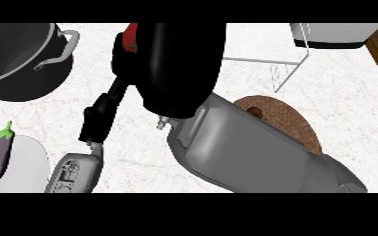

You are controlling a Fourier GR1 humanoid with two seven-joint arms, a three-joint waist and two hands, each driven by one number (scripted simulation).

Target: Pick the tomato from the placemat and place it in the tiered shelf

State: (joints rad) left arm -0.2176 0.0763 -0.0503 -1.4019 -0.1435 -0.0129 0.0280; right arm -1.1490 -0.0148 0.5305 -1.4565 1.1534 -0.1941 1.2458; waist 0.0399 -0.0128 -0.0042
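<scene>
My right hand (177, 65) has its fingers curled round the tomato (131, 36). Only a red sliver with a green stem shows at the hand's left edge; the rest is hidden. The tomato sits well left of the placemat (294, 122), which my forearm partly covers. The tiered shelf (290, 70) beyond it is faint in outline. My left hand (100, 112) rests lower left, fingers straight, seen edge-on.

Right hand (177, 65) curled, left hand (99, 114) straight-fingered, upright

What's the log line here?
right hand: curled round tomato | tomato: off placemat, left of tiered shelf | left hand: open, lower left
</scene>
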